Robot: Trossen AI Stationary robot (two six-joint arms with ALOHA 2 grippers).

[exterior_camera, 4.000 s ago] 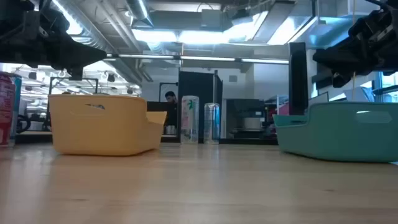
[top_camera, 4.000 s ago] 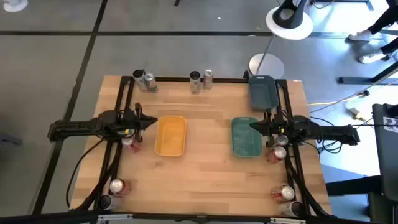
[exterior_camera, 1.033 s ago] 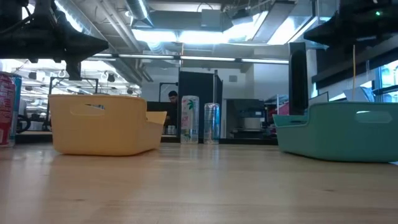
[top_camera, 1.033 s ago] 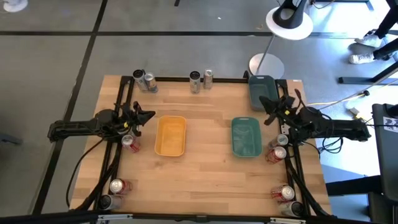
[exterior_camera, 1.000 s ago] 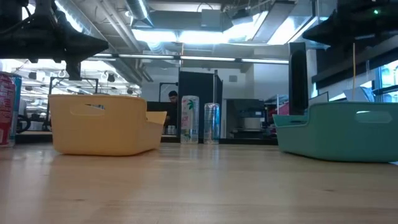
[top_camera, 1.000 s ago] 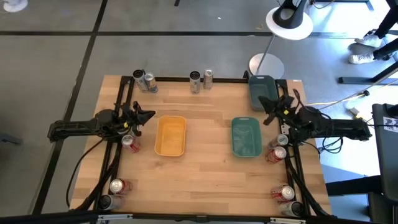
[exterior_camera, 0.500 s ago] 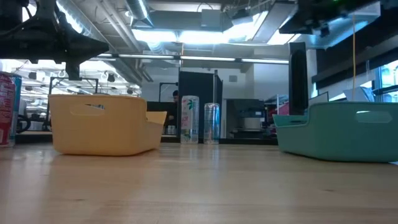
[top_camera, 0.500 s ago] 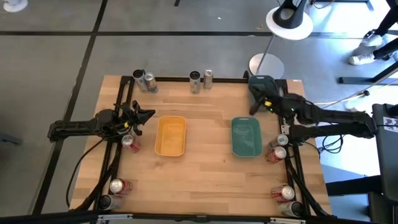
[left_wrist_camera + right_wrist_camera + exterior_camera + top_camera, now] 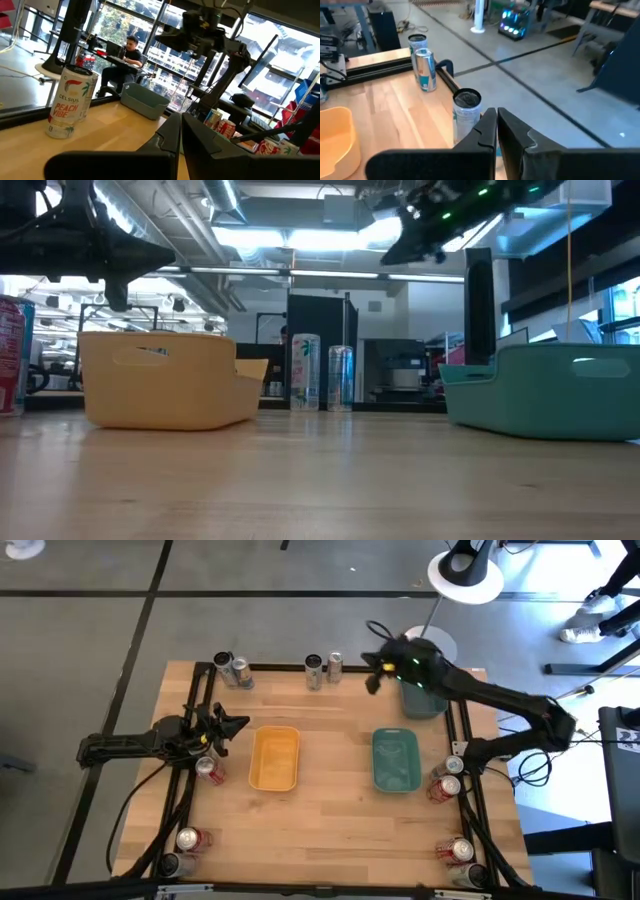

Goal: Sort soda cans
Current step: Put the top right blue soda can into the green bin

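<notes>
High view: the yellow tray (image 9: pixel 274 758) lies on the table (image 9: pixel 330 830) left of centre, and everything else can be placed from it. The teal tray (image 9: pixel 396 760) sits to its right, apart from it, and a dark tray (image 9: pixel 421 695) lies beyond the teal one at the table's far right corner. The left gripper (image 9: pixel 237 724) hangs just to the left of the yellow tray, jaws pressed together and empty, above a red can (image 9: pixel 209 771) standing beside the tray's left edge. The right gripper (image 9: pixel 372 680) reaches out over the table's far edge, up and right of the yellow tray, its jaws likewise closed with nothing between them, close to the pair of cans (image 9: pixel 323 669) at the middle of the far edge. Another pair of cans (image 9: pixel 232 669) stands at the far left corner, beyond the yellow tray. Two more cans (image 9: pixel 183 846) sit at the near left corner. Across the table from the yellow tray, right of the teal tray, stand two cans (image 9: pixel 446 780), and another couple (image 9: pixel 462 858) at the near right corner. In the low view the yellow tray (image 9: pixel 165 378) fills the left, with the two far-edge cans (image 9: pixel 322 378) showing just to its right in the distance. In the right wrist view a can (image 9: pixel 465 116) stands right ahead of the closed fingers (image 9: pixel 517 137).
</notes>
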